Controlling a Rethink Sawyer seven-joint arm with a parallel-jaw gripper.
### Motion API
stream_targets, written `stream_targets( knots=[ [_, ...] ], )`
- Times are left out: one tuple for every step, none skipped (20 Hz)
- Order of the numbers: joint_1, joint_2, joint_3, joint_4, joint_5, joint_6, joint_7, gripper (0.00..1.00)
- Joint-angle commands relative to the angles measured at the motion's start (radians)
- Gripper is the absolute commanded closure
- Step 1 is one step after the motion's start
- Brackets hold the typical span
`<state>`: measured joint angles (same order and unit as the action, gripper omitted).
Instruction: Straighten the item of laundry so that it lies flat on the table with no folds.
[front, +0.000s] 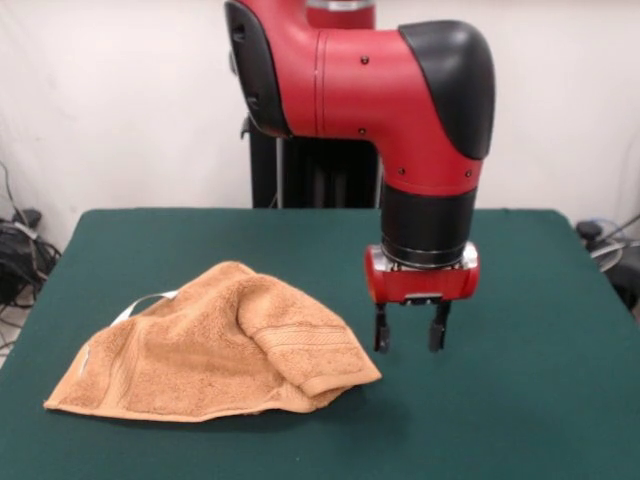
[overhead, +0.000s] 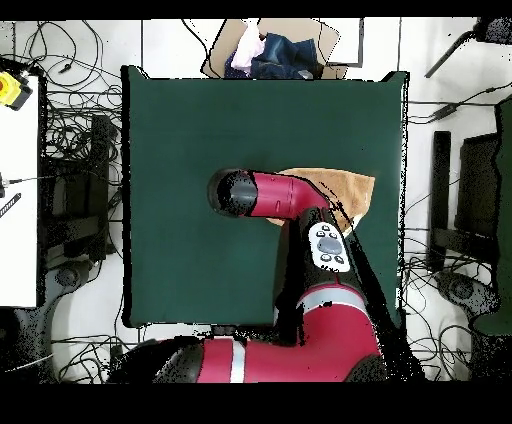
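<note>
Nearest in the front view: the towel (front: 215, 345), crumpled on the green table (front: 520, 400), its left part spread low, its right part doubled over into a thick fold with a woven band running across it. Small white label (front: 140, 303) poking out at the far left edge. Just right of the fold, hanging close above the cloth-covered top: the gripper (front: 410, 328), fingers (front: 381, 332) apart, nothing between them, clear of the towel. From overhead, gripper hidden under the red arm (overhead: 300, 200); only a tan corner of towel (overhead: 345, 188) showing past it. Beyond the table's far edge there, a cardboard box (overhead: 270, 48) holding clothes.
</note>
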<state>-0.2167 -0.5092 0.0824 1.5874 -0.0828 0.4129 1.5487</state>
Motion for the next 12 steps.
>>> stream_targets(
  knots=[
    [0.027, 0.019, -0.041, -0.002, 0.017, -0.014, 0.211, 0.00],
    [0.028, 0.018, -0.043, -0.001, 0.019, -0.012, 0.210, 0.00],
    [0.027, 0.015, -0.042, 0.001, 0.021, -0.012, 0.209, 0.00],
    [0.028, 0.013, -0.043, 0.002, 0.024, -0.008, 0.208, 0.00],
    [0.030, 0.013, -0.047, 0.001, 0.027, -0.007, 0.212, 0.00],
    [0.032, 0.012, -0.049, 0.001, 0.030, -0.006, 0.215, 0.00],
    [0.033, 0.011, -0.051, 0.001, 0.034, -0.005, 0.218, 0.00],
    [0.035, 0.013, -0.053, -0.002, 0.035, -0.003, 0.217, 0.00],
    [0.036, 0.012, -0.055, -0.003, 0.037, -0.005, 0.218, 0.00],
    [0.037, 0.010, -0.057, -0.002, 0.038, -0.005, 0.219, 0.00],
    [0.037, 0.009, -0.058, -0.001, 0.039, -0.006, 0.220, 0.00],
    [0.038, 0.007, -0.059, 0.002, 0.040, -0.009, 0.223, 0.00]
  ],
)
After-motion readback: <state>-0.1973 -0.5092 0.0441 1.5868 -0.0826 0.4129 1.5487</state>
